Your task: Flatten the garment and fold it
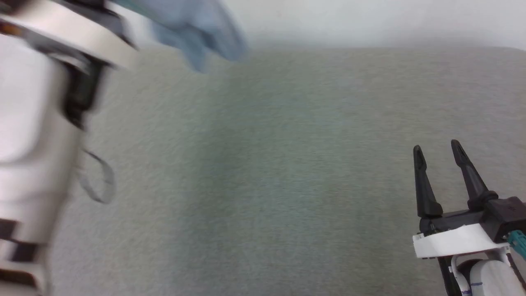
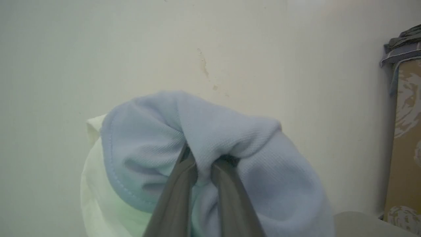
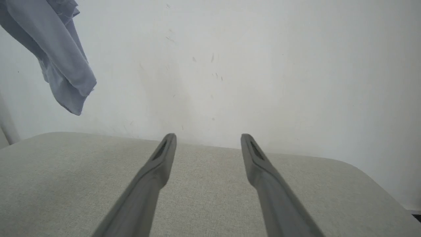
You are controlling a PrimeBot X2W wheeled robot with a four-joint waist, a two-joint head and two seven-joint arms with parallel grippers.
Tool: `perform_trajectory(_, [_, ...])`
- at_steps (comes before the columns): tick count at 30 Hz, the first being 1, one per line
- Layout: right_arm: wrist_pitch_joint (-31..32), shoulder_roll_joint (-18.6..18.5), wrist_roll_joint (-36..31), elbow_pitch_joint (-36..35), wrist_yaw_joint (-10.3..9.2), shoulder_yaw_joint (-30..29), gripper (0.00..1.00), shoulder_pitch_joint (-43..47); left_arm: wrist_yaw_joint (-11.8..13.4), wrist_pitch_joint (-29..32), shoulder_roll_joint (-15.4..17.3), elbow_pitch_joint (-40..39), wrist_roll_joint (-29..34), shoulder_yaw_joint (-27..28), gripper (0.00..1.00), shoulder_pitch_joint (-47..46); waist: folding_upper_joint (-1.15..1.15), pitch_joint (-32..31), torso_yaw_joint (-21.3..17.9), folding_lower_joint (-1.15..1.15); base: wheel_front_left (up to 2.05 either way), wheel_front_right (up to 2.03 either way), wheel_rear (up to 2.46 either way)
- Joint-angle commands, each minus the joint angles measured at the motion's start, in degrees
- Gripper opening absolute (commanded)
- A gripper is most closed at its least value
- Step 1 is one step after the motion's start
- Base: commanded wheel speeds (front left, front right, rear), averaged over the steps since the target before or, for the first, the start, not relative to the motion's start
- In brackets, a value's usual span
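Note:
The light blue garment (image 1: 197, 28) hangs in the air at the top left of the head view, blurred, above the far edge of the grey cloth-covered table (image 1: 287, 172). In the left wrist view my left gripper (image 2: 204, 164) is shut on a bunched fold of the garment (image 2: 210, 131), with a white part of it below left. My pale left forearm (image 1: 37, 123) rises along the left edge of the head view. My right gripper (image 1: 437, 150) stands open at the lower right, nothing between its fingers (image 3: 164, 154). The garment's hanging end (image 3: 62, 65) shows at the upper left of the right wrist view.
A white wall (image 3: 263, 65) stands right behind the table's far edge. A cardboard box (image 2: 406, 138) with grey clothes on top stands at the right of the left wrist view. The table's rounded right corner (image 3: 361, 177) lies beyond my right gripper.

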Motion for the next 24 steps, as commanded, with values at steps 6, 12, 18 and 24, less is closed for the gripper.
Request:
perform_trajectory(6, [-0.27,0.05,1.15,-0.17,-0.11,-1.01,1.0,0.35,1.88,0.29,-7.75,-7.12,-1.23,-5.34,0.0,9.83,0.0,-0.55,-9.58,0.01,0.0,0.0,0.0])
perform_trajectory(12, [-0.27,0.05,2.05,1.32,-0.11,-1.55,1.0,-0.28,1.91,8.98,-8.29,1.1,-1.36,-13.32,0.73,19.74,0.0,2.43,-11.9,0.01,0.0,0.0,0.0])
perform_trajectory(18, [-0.27,0.05,2.36,4.05,-0.11,-1.07,1.0,-0.7,3.57,8.88,-6.47,9.11,3.13,-17.56,1.0,22.88,0.0,3.82,-11.6,0.01,0.0,0.0,0.0])
perform_trajectory(24, [-0.27,0.05,1.86,6.36,-0.11,-0.57,1.0,-0.13,7.2,1.72,-6.71,9.33,3.36,-14.13,1.0,22.81,0.0,1.31,-8.61,0.01,0.0,0.0,0.0])
